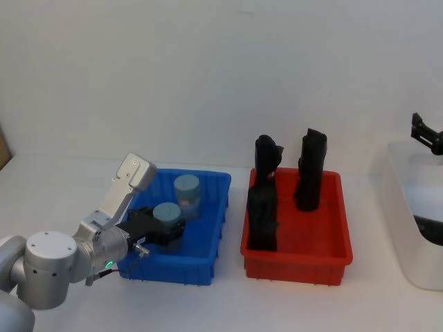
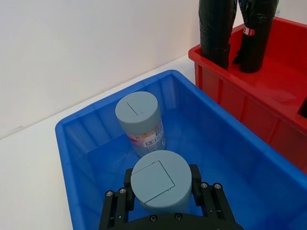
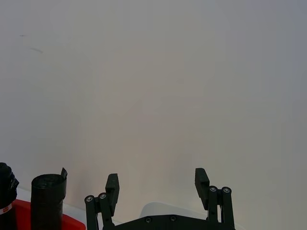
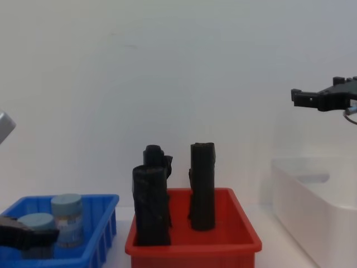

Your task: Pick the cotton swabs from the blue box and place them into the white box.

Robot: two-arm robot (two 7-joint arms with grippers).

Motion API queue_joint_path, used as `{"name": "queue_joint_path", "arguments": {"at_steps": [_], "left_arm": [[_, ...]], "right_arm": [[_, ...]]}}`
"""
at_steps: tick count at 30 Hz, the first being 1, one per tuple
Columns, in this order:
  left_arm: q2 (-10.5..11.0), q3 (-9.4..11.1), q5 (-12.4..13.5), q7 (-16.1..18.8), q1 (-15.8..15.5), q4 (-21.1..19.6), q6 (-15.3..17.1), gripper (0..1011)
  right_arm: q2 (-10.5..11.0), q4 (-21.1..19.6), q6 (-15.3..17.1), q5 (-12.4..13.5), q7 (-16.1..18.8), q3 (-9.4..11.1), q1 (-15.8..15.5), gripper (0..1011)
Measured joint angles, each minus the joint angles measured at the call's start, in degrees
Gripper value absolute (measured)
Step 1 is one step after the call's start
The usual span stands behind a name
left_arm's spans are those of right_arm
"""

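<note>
In the bright-blue plastic bin (image 2: 225, 143), left gripper (image 2: 161, 175) clamped a grey-lidded clear jar (image 2: 153, 179), neighbouring jar (image 2: 139, 110), label (image 2: 153, 141) illegible, right gripper (image 3: 157, 175) spread empty

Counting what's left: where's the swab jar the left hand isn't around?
In the head view, the far jar stands upright at the back of the blue box, behind the near jar in the left hand, left of the red bin.
</note>
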Motion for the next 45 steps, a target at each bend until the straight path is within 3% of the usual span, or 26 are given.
{"name": "queue_joint_path", "arguments": {"at_steps": [21,33,45], "left_arm": [[0.87,-1.08,-1.18,1.73,1.39,-7.59,-7.24,674],[1.15,-1.69,-0.3,1.88,1.21,-14.21,-11.92,674],[-1.18,-0.82,1.99,-2.02,-1.62,-18.58,-15.69,674]], "right_arm": [[-0.06,0.56,-0.75,-0.56,1.18,-0.16,0.38,1001],[-0.45,2.99,-4.59,-2.89,7.58,-1.17,2.09,1001],[-1.34,5.18,-8.43,-4.8,15.82,-2.96,4.11,1001]]}}
